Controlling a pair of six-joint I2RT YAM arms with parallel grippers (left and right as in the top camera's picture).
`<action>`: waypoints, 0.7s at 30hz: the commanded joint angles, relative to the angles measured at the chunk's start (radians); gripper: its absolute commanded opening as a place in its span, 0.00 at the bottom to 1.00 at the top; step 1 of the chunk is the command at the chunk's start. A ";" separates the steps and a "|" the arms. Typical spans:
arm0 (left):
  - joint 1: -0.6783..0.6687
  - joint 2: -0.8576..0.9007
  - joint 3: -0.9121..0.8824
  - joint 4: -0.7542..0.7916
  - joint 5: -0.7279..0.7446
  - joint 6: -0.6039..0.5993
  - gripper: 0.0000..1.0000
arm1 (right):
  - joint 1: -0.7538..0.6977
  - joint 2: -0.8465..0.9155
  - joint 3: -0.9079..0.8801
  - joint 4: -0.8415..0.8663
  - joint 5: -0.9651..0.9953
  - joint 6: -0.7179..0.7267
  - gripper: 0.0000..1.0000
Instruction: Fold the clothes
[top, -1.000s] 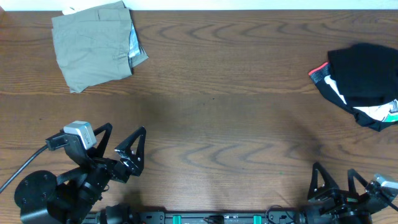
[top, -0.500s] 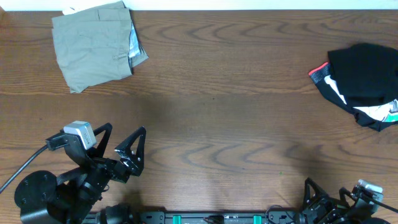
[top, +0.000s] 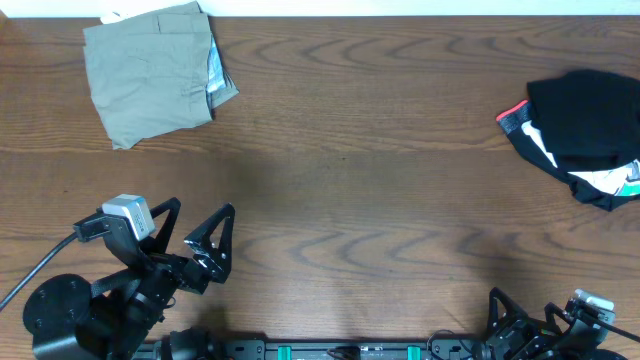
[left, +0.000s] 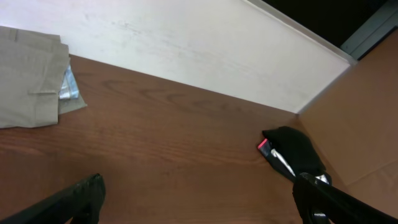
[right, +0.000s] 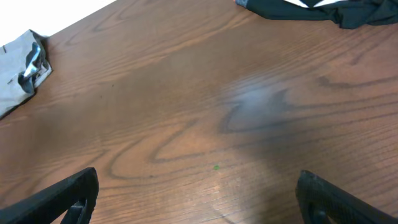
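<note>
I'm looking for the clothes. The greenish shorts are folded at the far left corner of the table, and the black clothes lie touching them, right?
Not quite. The shorts are folded at the far left corner of the table, but the black clothes lie well apart from them, over at the right edge. The overhead view shows it.

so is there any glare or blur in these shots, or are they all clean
Overhead: even light, sharp, only faint soft shadows on the table. Right wrist: a pale sheen on the wood mid-frame; the right gripper shows dark and soft-edged at the bottom corners. Left wrist: no glare, the left gripper equally blurred, the shorts in focus.
</note>
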 joint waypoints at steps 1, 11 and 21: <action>0.001 -0.002 -0.001 0.004 0.014 -0.005 0.98 | 0.002 -0.003 0.001 0.011 0.000 0.023 0.99; 0.001 -0.002 -0.001 0.004 0.014 -0.005 0.98 | -0.068 -0.012 -0.074 0.432 -0.027 -0.193 0.99; 0.001 -0.002 -0.001 0.004 0.014 -0.005 0.98 | -0.092 -0.058 -0.430 0.871 -0.053 -0.319 0.99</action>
